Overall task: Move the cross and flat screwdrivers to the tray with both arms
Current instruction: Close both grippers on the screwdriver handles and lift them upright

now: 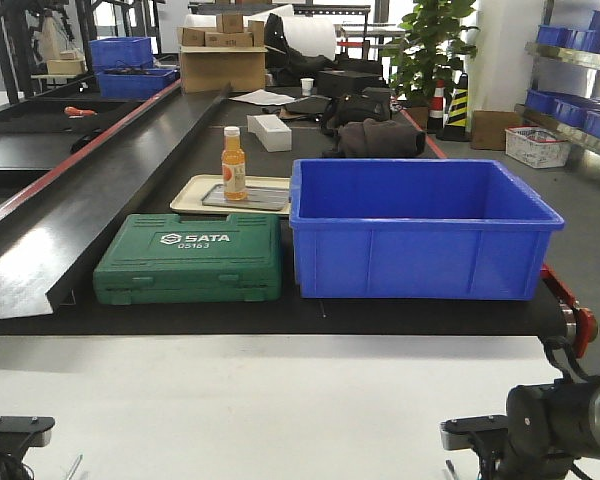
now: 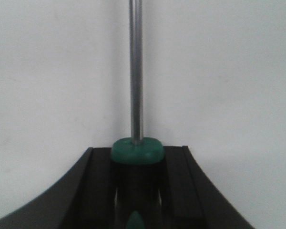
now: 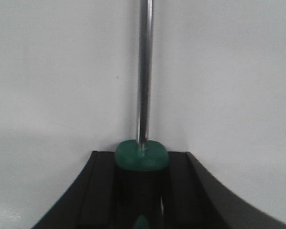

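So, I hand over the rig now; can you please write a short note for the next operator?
Grippers: left gripper is shut on the handle of one screwdriver; right gripper is shut on the other screwdriver.
Both shafts point ahead over the white table. Cross or flat: tips not in view.
Done: both grasped.
Left: carry both to the tray and release. The tray shows in the front view, behind the green case.

Industrial workshop or warehouse floor. At 12 o'clock, a green SATA tool case (image 1: 188, 258) and a blue plastic bin (image 1: 420, 230) sit on a black workbench (image 1: 430, 316). Cardboard boxes (image 1: 223, 66) stand at 11 o'clock, a striped traffic cone (image 1: 459, 103) at 1 o'clock, and metal shelving (image 1: 568, 54) holding blue bins at 2 o'clock.
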